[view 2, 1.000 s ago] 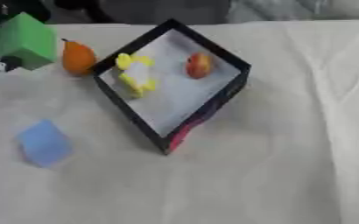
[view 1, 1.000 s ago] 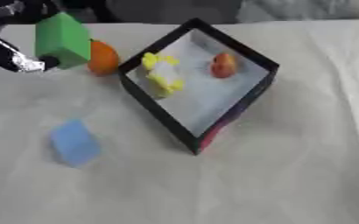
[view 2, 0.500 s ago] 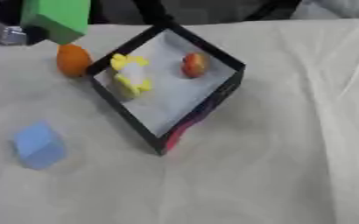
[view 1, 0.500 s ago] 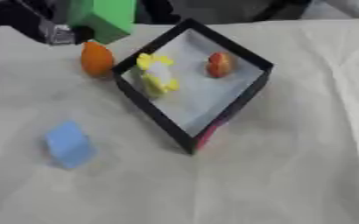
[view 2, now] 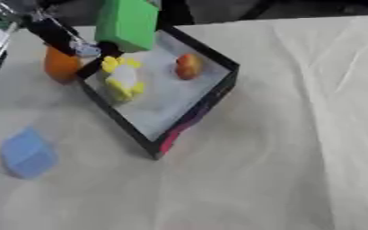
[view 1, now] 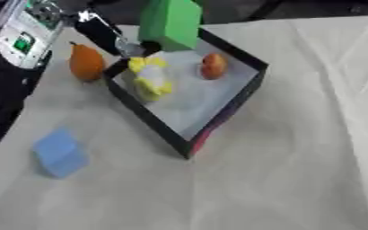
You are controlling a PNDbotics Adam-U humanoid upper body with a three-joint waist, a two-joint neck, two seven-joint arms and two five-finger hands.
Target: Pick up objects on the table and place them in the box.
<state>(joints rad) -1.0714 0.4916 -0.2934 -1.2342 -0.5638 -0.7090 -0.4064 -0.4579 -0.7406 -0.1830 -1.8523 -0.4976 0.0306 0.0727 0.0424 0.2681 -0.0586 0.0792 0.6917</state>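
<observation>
Presently the green block [view 1: 170, 23] is held by the left hand [view 1: 108, 36], whose fingers are curled round its left side, and it hangs above the far corner of the box [view 1: 226, 105]. To finish this step well, the block should be carried a little further toward the middle of the box before it is released, so that it comes down inside the black walls and not on the rim. A bare patch of the white floor is seen between the yellow object [view 1: 149, 78] and the red-and-orange fruit [view 1: 213, 65]; that gap would be the safest landing place, and the block is best lowered close to the floor so that neither neighbour is knocked. The fingers should be opened only once the block is level.

Beneath everything a cream cloth-covered table [view 1: 297, 157] is spread, creased softly on the right and near side. Two items are left on it outside the box: a blue block [view 1: 59, 152] well apart at the near left, and an orange pear-shaped fruit [view 1: 85, 63] just beside the box's left wall. A dark background is seen beyond the far edge. At the far left corner part of the robot's arm, with a silver panel [view 1: 26, 29], is visible. The right hand is not shown.
</observation>
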